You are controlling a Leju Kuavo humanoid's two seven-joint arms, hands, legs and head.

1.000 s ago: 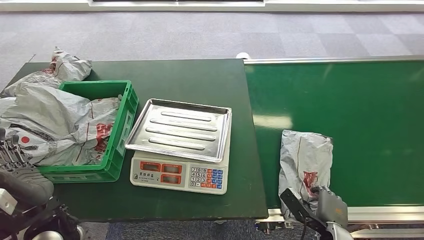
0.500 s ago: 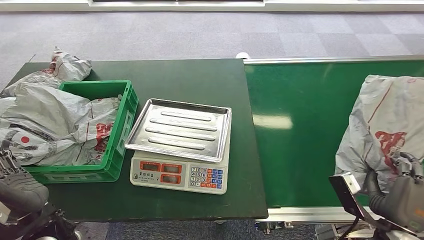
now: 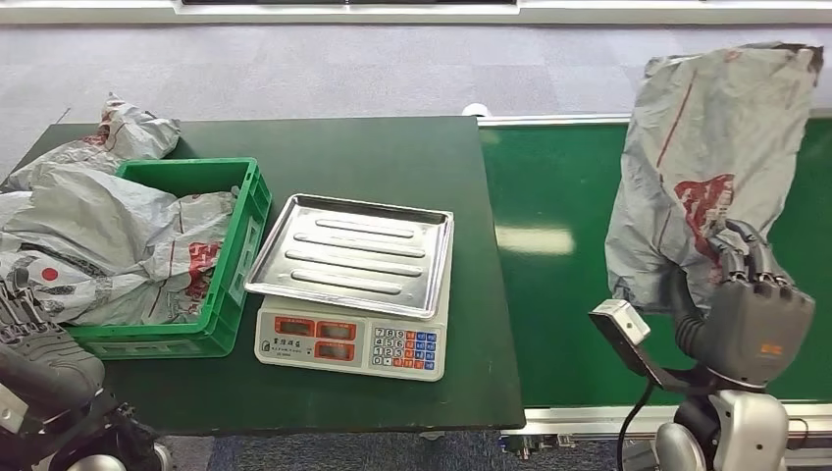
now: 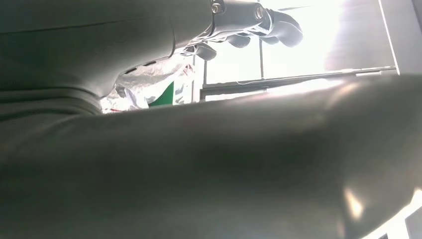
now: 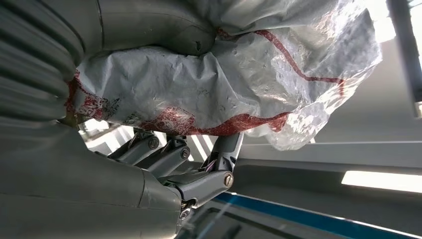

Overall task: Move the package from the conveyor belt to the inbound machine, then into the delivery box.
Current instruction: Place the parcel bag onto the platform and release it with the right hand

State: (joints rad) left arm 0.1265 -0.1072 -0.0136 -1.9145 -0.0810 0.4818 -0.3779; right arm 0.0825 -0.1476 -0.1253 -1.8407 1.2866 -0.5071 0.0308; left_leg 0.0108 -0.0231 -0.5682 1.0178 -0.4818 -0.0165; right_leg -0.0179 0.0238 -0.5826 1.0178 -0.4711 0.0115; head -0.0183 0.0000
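A crumpled grey package point(image 3: 708, 167) with red markings hangs above the green conveyor belt point(image 3: 559, 294), gripped from below by my right hand point(image 3: 751, 314). In the right wrist view the same package point(image 5: 224, 84) is pressed between the thumb and the dark fingers point(image 5: 169, 159). The inbound machine is a white scale point(image 3: 348, 343) with a steel tray point(image 3: 353, 253) on top, standing left of the belt with nothing on it. The green delivery box point(image 3: 231, 265) at the left holds several grey bags. My left hand point(image 3: 39, 348) hangs low at the table's near left corner, holding nothing, with its fingers point(image 4: 249, 22) spread apart.
More grey bags point(image 3: 118, 137) are piled on the dark green table point(image 3: 373, 157) behind and left of the box. The belt's metal rail point(image 3: 589, 417) runs along its near edge. Grey carpet lies beyond the table.
The package lay flat on the belt a second ago. My right hand has gripped it and raised it well above the belt, further right. The left hand has barely moved.
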